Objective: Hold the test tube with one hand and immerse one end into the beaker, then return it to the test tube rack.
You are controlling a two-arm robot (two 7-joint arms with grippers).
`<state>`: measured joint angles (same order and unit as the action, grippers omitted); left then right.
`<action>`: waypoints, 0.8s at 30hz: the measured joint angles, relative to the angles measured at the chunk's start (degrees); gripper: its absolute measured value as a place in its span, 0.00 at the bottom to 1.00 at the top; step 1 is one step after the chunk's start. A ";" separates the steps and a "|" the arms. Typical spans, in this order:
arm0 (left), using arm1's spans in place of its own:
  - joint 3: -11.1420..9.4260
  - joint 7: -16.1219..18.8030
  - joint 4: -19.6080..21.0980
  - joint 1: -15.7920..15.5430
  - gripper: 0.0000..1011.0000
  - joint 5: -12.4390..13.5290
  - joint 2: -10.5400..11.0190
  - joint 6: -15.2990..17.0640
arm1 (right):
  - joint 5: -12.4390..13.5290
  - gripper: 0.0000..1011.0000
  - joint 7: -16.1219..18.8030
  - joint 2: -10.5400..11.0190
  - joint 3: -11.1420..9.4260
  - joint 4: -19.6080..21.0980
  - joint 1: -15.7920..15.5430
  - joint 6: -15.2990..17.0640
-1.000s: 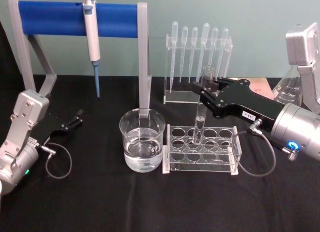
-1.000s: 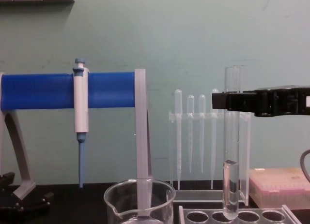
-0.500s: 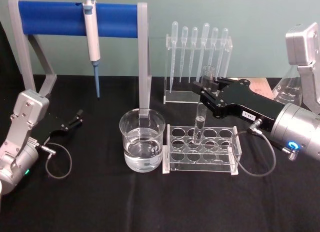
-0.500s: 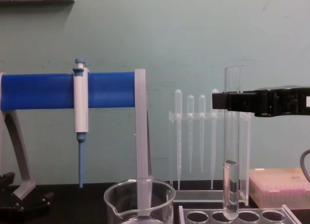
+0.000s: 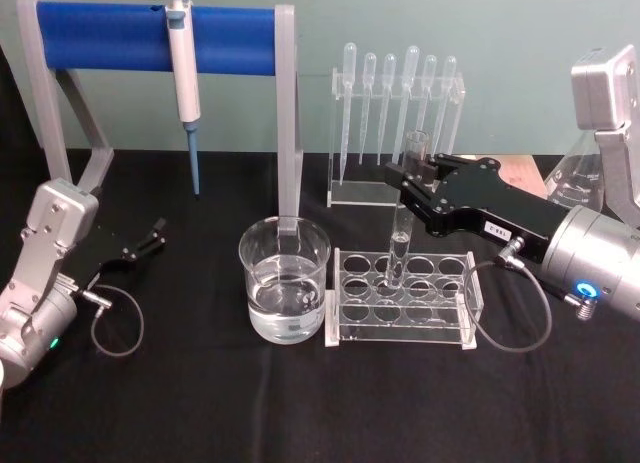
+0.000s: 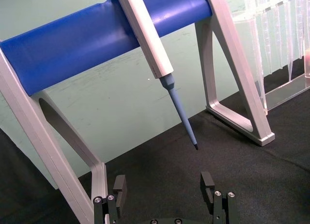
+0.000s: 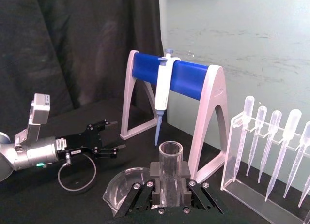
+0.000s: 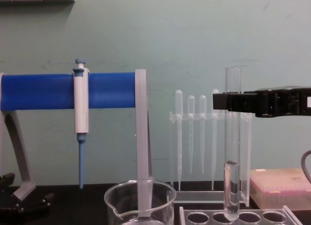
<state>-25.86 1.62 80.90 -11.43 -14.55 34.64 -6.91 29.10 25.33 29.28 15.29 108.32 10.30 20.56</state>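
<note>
At the middle of the black table (image 5: 300, 403), the right gripper (image 5: 408, 175) reaches in from the right side and is clamped on the test tube (image 5: 400, 238) just below its open rim; the right wrist view has the black fingers (image 7: 154, 181) pressed against the glass on both sides. The tube stands upright; its round bottom dips into a hole of the clear test tube rack (image 5: 400, 333), the second hole from the left as the chest view has it; I cannot tell whether it rests on anything. A little clear liquid fills the tube's lower part. The beaker (image 5: 285, 283) stands just beside the rack on its left, partly filled with clear liquid, apart from the tube. Over on the left side of the table, the left gripper (image 5: 150, 238) sits low near the foot of the blue-barred stand (image 5: 110, 35), its fingers (image 6: 207, 181) spread wide with nothing between them. A white-and-blue micropipette (image 5: 182, 68) hangs from the blue bar; a row of thin plastic pipettes (image 5: 400, 93) hangs in a clear holder behind the rack.
</note>
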 joint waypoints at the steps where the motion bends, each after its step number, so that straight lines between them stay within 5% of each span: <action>1: 0.00 0.00 0.00 0.00 0.99 0.00 0.00 0.00 | 0.00 0.22 0.00 0.00 0.00 0.00 0.00 0.00; 24: 0.00 0.00 0.00 0.00 0.99 0.00 0.00 0.00 | 0.00 0.22 0.00 0.00 0.00 0.00 0.00 0.00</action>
<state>-25.86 1.62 80.90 -11.43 -14.55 34.64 -6.91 29.10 25.33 29.28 15.29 108.31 10.30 20.56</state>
